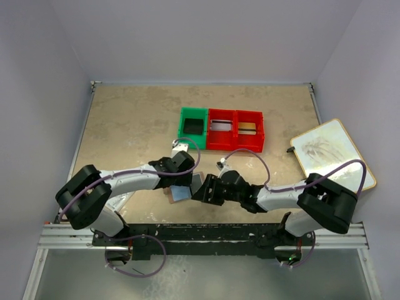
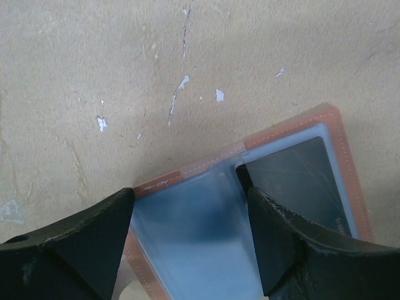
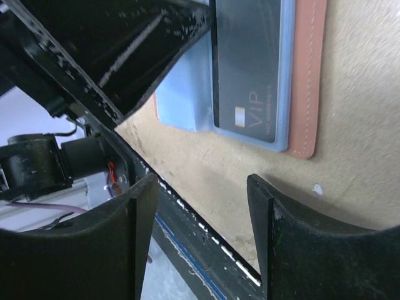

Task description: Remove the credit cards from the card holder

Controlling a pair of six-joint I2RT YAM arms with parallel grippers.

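As the open holder (image 1: 181, 194) lies near-centre, left gripper (image 2: 187, 209) hangs wide over it; right gripper (image 3: 203, 187), wide and empty, sits just right of its card (image 3: 250, 69).

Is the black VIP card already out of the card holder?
No, the black VIP card lies inside the blue-grey pocket of the card holder.

Overhead camera looks down from behind; both wrist cameras closely share the card holder (image 2: 187, 234).
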